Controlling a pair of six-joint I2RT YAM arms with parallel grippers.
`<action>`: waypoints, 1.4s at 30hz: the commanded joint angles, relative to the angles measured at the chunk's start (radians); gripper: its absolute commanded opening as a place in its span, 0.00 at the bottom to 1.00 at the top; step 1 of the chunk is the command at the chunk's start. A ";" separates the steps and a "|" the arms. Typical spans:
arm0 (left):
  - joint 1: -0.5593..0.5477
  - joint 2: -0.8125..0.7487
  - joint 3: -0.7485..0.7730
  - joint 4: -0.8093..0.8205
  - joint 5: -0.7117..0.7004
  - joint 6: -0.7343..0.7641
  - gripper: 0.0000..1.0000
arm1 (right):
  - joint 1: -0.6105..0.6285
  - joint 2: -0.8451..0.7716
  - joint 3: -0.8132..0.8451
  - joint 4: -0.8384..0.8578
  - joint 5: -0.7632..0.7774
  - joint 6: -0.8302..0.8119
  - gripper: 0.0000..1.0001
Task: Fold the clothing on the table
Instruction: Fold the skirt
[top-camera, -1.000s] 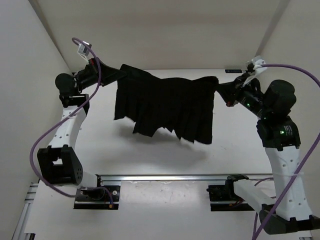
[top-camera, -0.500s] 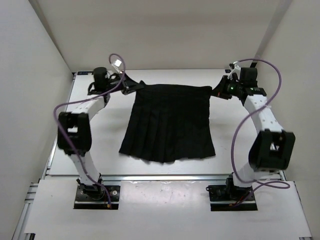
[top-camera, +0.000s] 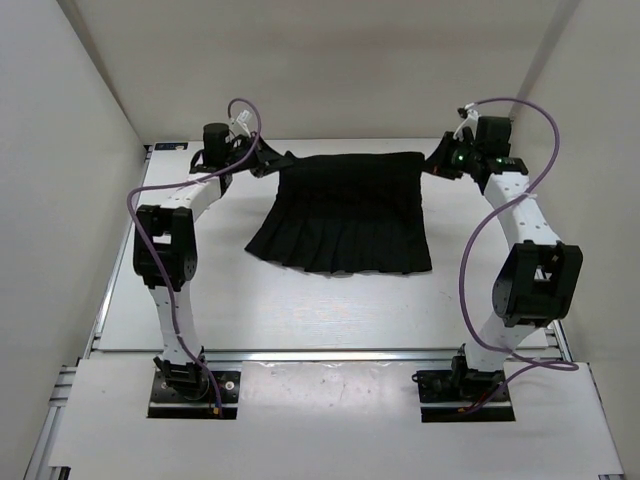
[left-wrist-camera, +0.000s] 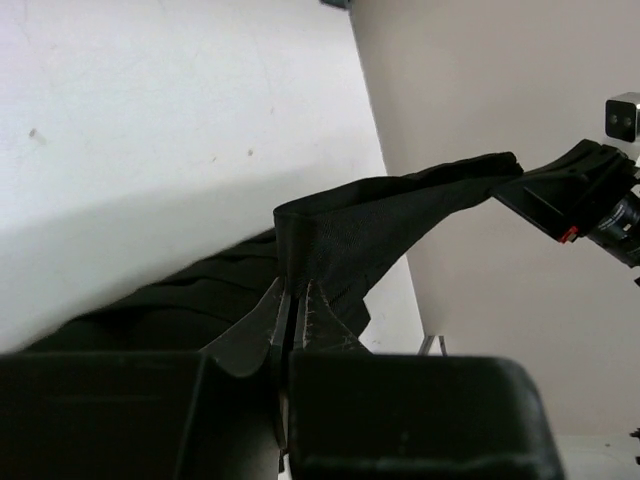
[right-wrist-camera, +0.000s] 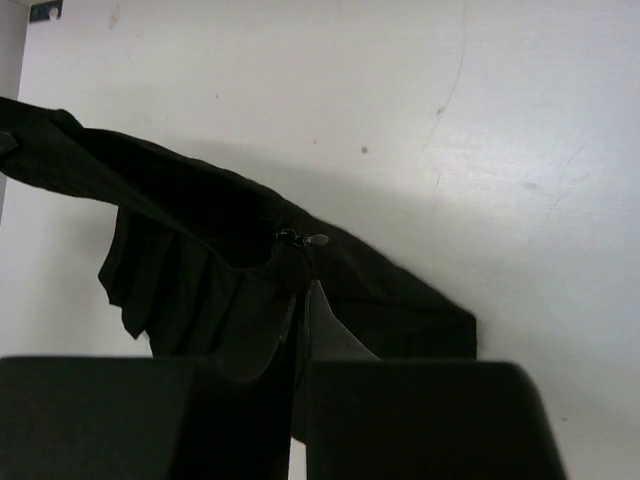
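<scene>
- white table (top-camera: 300, 310): bare surface on the near side, with an aluminium rail (top-camera: 330, 353) across the near edge.
- black skirt (top-camera: 345, 215): lies on the far half of the table, roughly centred. the pleated hem faces the near side and rests fanned on the surface, and its left corner spreads wider than its right. the waistband runs along the far side, stretched between the two grippers.
- left gripper (top-camera: 268, 160): at the far left waistband corner. jaws are pinched almost together on a fold of waistband cloth, which rises from between the tips.
- right gripper (top-camera: 437, 163): at the far right waistband corner. jaws are closed to a sliver on the skirt's edge, just beneath a small zip pull (right-wrist-camera: 315, 240).
- waistband condition: the wrist views show it raised off the table near both corners, with shadow beneath it.
- step, as judged: the skirt is being spread flat before folding. no fold is made yet.
- risk one: both holds are thin corner pinches. more outward pull could slip the soft cloth free on one side and leave the skirt skewed.
- risk two: uneven lowering or release could bunch the waistband and disturb the pleats.
- risk three: the zip pull sits close to the right tips and may snag as they let go.
</scene>
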 joint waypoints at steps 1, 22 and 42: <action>0.041 -0.090 -0.103 -0.006 -0.051 0.059 0.00 | -0.027 -0.064 -0.114 0.014 0.030 -0.023 0.00; -0.036 -0.519 -0.667 -0.267 -0.166 0.206 0.96 | -0.035 -0.268 -0.539 -0.262 0.019 0.043 0.33; -0.071 -0.257 -0.691 0.463 0.047 -0.283 0.99 | -0.035 -0.078 -0.484 0.008 -0.160 0.218 0.03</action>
